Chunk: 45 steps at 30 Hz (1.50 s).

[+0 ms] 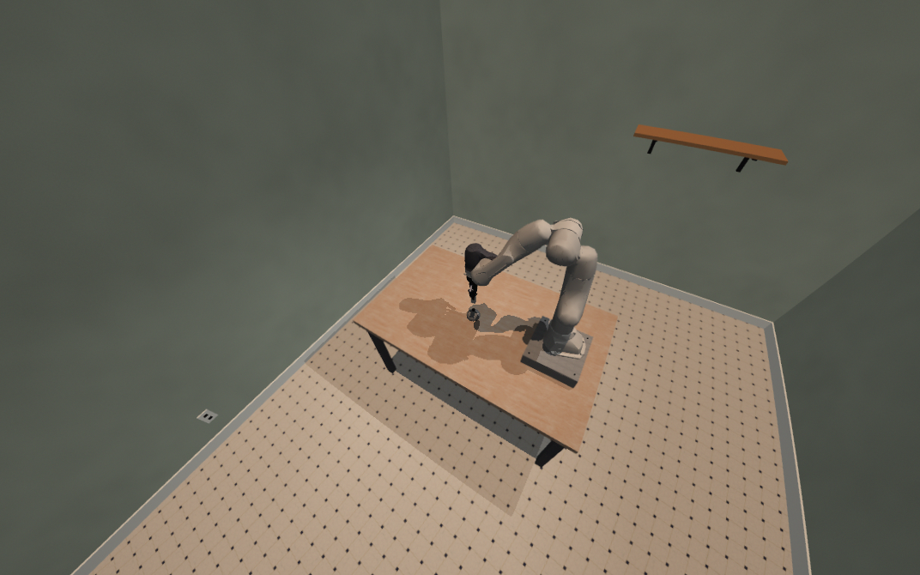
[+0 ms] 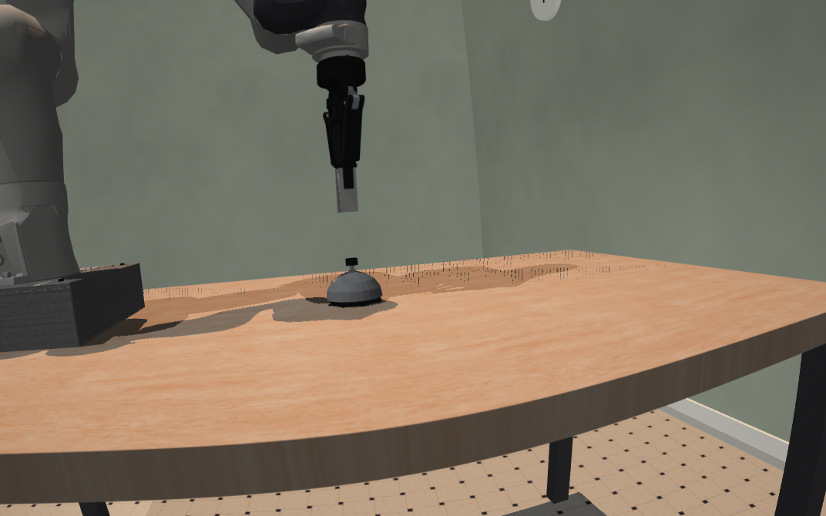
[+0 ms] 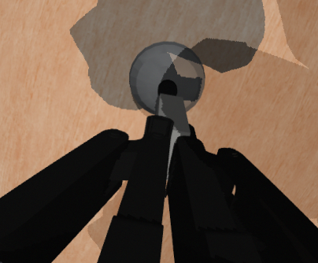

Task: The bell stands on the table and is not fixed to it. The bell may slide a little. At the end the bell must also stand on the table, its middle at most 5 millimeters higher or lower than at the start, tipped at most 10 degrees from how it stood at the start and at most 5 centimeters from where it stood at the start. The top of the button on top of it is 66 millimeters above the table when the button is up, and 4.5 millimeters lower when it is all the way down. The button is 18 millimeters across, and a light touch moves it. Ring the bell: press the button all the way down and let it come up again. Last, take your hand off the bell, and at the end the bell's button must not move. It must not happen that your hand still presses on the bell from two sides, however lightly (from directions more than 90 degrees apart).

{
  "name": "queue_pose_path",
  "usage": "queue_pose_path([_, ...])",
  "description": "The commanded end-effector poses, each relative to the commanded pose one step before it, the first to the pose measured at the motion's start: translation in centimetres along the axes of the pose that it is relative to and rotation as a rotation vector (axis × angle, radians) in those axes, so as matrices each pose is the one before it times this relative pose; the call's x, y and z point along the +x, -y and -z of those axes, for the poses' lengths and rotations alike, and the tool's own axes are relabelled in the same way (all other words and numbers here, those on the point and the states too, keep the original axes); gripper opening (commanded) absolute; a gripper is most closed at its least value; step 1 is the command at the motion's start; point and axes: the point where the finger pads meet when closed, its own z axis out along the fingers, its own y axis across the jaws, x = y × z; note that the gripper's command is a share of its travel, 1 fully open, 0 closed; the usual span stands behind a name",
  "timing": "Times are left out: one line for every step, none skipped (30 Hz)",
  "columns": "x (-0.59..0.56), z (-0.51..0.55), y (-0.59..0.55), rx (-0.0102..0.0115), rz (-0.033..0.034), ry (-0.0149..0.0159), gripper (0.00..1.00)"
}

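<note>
A grey dome bell [image 2: 353, 286] stands upright on the wooden table, with a small black button [image 2: 350, 260] on top. It also shows in the wrist view [image 3: 166, 78] and, very small, in the top view [image 1: 473, 313]. My gripper [image 2: 346, 206] points straight down, fingers shut together with nothing between them. Its tips hang directly above the button with a clear gap, not touching. In the wrist view the shut fingertips [image 3: 171, 109] overlap the near edge of the bell, just under the button [image 3: 168, 87].
The robot's base block [image 2: 44, 310] stands on the table left of the bell. The table's curved front edge [image 2: 441, 416] lies toward the camera. A wall shelf [image 1: 710, 144] hangs far off, high on the back wall.
</note>
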Motion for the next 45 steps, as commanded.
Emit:
queue_pose_path([-0.021, -0.410, -0.169, 0.00319, -0.00091, 0.00003, 0.00])
queue_pose_path([0.000, -0.116, -0.015, 0.00000, 0.00000, 0.00000, 0.00])
queue_pose_path([0.000, 0.000, 0.000, 0.00000, 0.00000, 0.00000, 0.00])
queue_pose_path([0.000, 0.000, 0.000, 0.00000, 0.00000, 0.00000, 0.00])
queue_pose_path([0.001, -0.127, -0.016, 0.00000, 0.00000, 0.00000, 0.00])
queue_pose_path([0.001, -0.137, -0.018, 0.00000, 0.00000, 0.00000, 0.00])
queue_pose_path([0.000, -0.145, -0.019, 0.00000, 0.00000, 0.00000, 0.00])
queue_pose_path([0.000, -0.154, -0.020, 0.00000, 0.00000, 0.00000, 0.00])
queue_pose_path([0.001, -0.163, -0.021, 0.00000, 0.00000, 0.00000, 0.00])
queue_pose_path([0.000, -0.169, -0.022, 0.00000, 0.00000, 0.00000, 0.00])
queue_pose_path([0.000, -0.176, -0.023, 0.00000, 0.00000, 0.00000, 0.00])
queue_pose_path([0.001, -0.183, -0.024, 0.00000, 0.00000, 0.00000, 0.00])
queue_pose_path([0.000, -0.187, -0.024, 0.00000, 0.00000, 0.00000, 0.00])
queue_pose_path([0.001, -0.192, -0.025, 0.00000, 0.00000, 0.00000, 0.00])
queue_pose_path([0.001, -0.195, -0.025, 0.00000, 0.00000, 0.00000, 0.00])
queue_pose_path([0.000, -0.197, -0.026, 0.00000, 0.00000, 0.00000, 0.00])
queue_pose_path([0.001, -0.199, -0.026, 0.00000, 0.00000, 0.00000, 0.00])
queue_pose_path([0.000, -0.198, -0.026, 0.00000, 0.00000, 0.00000, 0.00])
queue_pose_path([0.001, -0.199, -0.026, 0.00000, 0.00000, 0.00000, 0.00])
queue_pose_path([0.000, 0.000, 0.000, 0.00000, 0.00000, 0.00000, 0.00])
queue_pose_path([0.000, 0.000, 0.000, 0.00000, 0.00000, 0.00000, 0.00])
queue_pose_path([0.001, -0.198, -0.026, 0.00000, 0.00000, 0.00000, 0.00])
queue_pose_path([0.000, -0.196, -0.025, 0.00000, 0.00000, 0.00000, 0.00])
queue_pose_path([0.001, -0.194, -0.025, 0.00000, 0.00000, 0.00000, 0.00])
queue_pose_path([0.000, -0.189, -0.024, 0.00000, 0.00000, 0.00000, 0.00])
queue_pose_path([0.001, -0.185, -0.024, 0.00000, 0.00000, 0.00000, 0.00])
queue_pose_path([0.001, -0.180, -0.023, 0.00000, 0.00000, 0.00000, 0.00])
queue_pose_path([0.000, -0.174, -0.023, 0.00000, 0.00000, 0.00000, 0.00])
queue_pose_path([0.001, -0.168, -0.022, 0.00000, 0.00000, 0.00000, 0.00])
queue_pose_path([0.001, -0.161, -0.021, 0.00000, 0.00000, 0.00000, 0.00])
queue_pose_path([0.000, -0.153, -0.020, 0.00000, 0.00000, 0.00000, 0.00])
queue_pose_path([0.001, -0.145, -0.019, 0.00000, 0.00000, 0.00000, 0.00])
queue_pose_path([0.001, -0.137, -0.018, 0.00000, 0.00000, 0.00000, 0.00])
queue_pose_path([0.000, -0.127, -0.016, 0.00000, 0.00000, 0.00000, 0.00])
queue_pose_path([0.000, -0.119, -0.015, 0.00000, 0.00000, 0.00000, 0.00])
queue_pose_path([0.001, -0.110, -0.014, 0.00000, 0.00000, 0.00000, 0.00])
queue_pose_path([0.000, 0.000, 0.000, 0.00000, 0.00000, 0.00000, 0.00])
queue_pose_path([0.000, 0.000, 0.000, 0.00000, 0.00000, 0.00000, 0.00])
queue_pose_path([0.001, -0.100, -0.013, 0.00000, 0.00000, 0.00000, 0.00])
queue_pose_path([0.000, -0.090, -0.012, 0.00000, 0.00000, 0.00000, 0.00])
queue_pose_path([0.000, -0.080, -0.010, 0.00000, 0.00000, 0.00000, 0.00])
queue_pose_path([0.000, -0.071, -0.009, 0.00000, 0.00000, 0.00000, 0.00])
queue_pose_path([0.000, -0.061, -0.008, 0.00000, 0.00000, 0.00000, 0.00])
queue_pose_path([0.000, -0.052, -0.007, 0.00000, 0.00000, 0.00000, 0.00])
queue_pose_path([0.000, -0.044, -0.006, 0.00000, 0.00000, 0.00000, 0.00])
